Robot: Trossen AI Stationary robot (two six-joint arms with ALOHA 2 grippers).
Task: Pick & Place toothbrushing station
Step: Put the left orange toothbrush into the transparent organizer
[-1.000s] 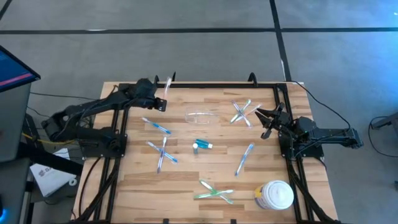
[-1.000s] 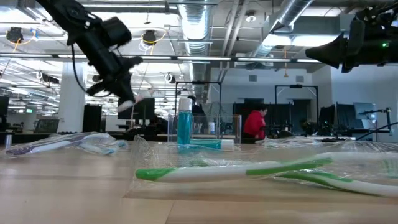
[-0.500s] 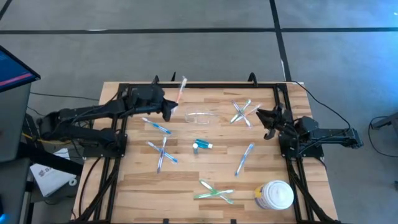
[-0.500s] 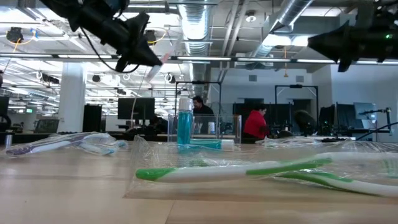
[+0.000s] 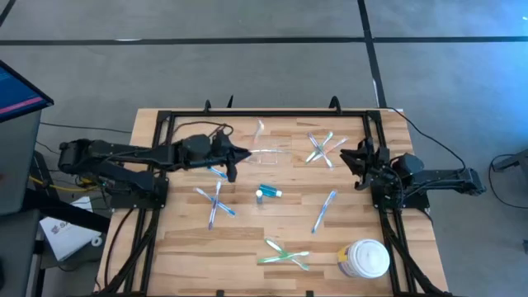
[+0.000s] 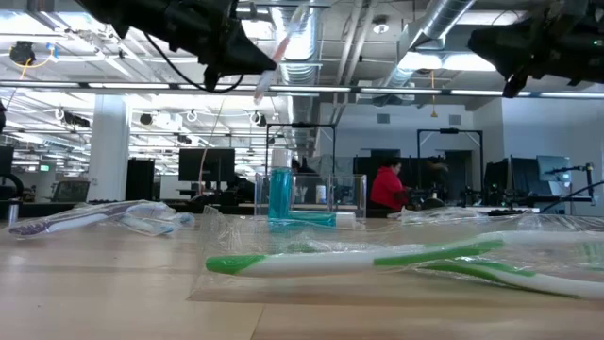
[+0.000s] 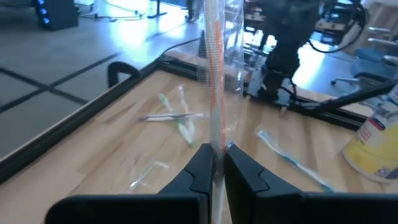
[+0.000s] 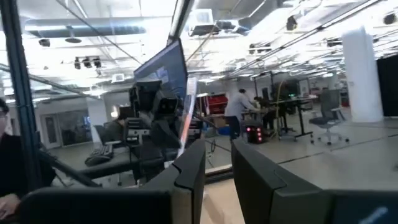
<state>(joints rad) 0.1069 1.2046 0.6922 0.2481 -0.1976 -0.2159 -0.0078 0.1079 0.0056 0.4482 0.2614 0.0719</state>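
A: On the wooden slat table [image 5: 247, 223], where is the left gripper [image 5: 239, 154]?

B: It is above the middle of the table, just beside the small clear plastic holder [image 5: 266, 152]. Its two dark fingers [image 7: 200, 169] are clenched on a thin whitish toothbrush with an orange stripe, wrapped in clear film [image 7: 216, 74].

A: Which way does this toothbrush point?

B: Its long axis stands almost upright from the fingers. In the low view it rises tilted, high over the table [image 6: 279, 49].

A: And the right gripper [image 5: 360, 157]?

B: It waits in the air at the right edge of the table, fingers [image 8: 189, 165] a little apart, grasping nothing.

A: The smaller things?

B: A small teal tube [image 5: 268, 193] lies in the middle, its long axis across the table.
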